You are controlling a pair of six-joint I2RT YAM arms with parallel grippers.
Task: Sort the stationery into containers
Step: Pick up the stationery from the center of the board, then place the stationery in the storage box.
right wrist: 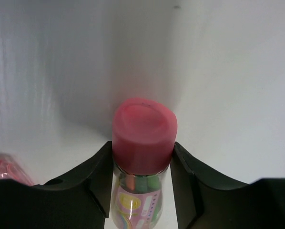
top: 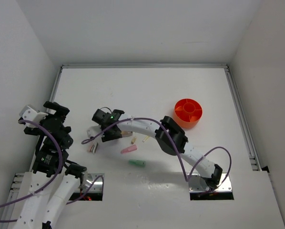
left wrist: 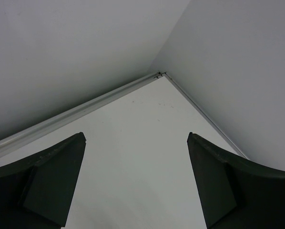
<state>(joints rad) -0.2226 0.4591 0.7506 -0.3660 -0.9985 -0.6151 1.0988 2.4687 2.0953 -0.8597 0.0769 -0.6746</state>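
The pink-capped clear tube (right wrist: 143,138) runs off the bottom edge

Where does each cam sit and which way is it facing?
Top external: above and behind the bases, looking down on the table; left arm, right arm and the orange cup show.
Left wrist: on the left arm, facing a table corner along the rail; its fingers spread wide.
Right wrist: low over the table, facing the pink-capped tube gripped by its fingers.
Shared: top and left wrist both show the rail.
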